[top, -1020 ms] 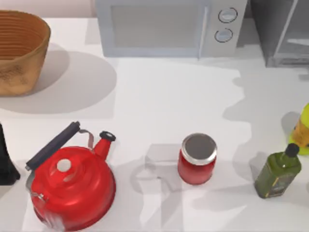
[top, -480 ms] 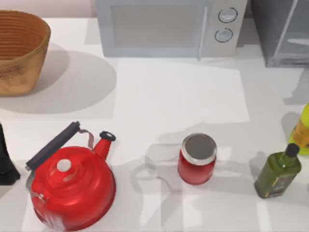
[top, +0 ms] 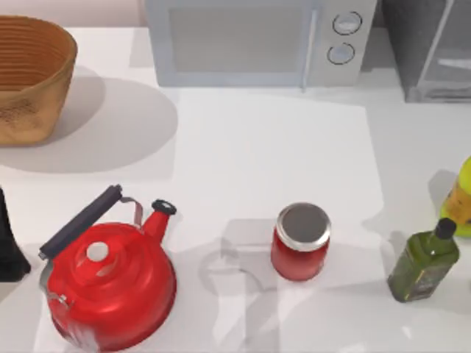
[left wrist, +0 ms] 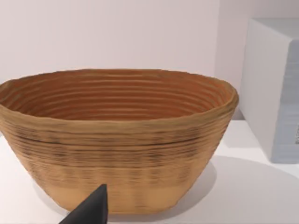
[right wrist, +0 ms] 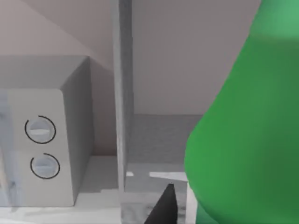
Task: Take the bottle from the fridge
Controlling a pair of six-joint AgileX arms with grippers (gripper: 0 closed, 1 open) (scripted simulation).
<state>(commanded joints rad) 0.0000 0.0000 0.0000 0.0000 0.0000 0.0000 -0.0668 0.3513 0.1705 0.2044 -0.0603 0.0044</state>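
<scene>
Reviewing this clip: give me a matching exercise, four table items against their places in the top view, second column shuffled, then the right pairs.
Things:
1. basket
2. kettle
3. red jar
4. microwave

Places:
A. back edge, middle
B. front, centre-right
C. back left corner
D. front left

Pairs: 1-C, 2-D, 3-B, 4-A

White table (top: 243,154) carries microwave (top: 254,40); basket (top: 29,77) left of it, kettle (top: 110,276), red jar (top: 300,241), olive bottle (top: 425,263) in front, fridge (top: 430,48) right.
</scene>
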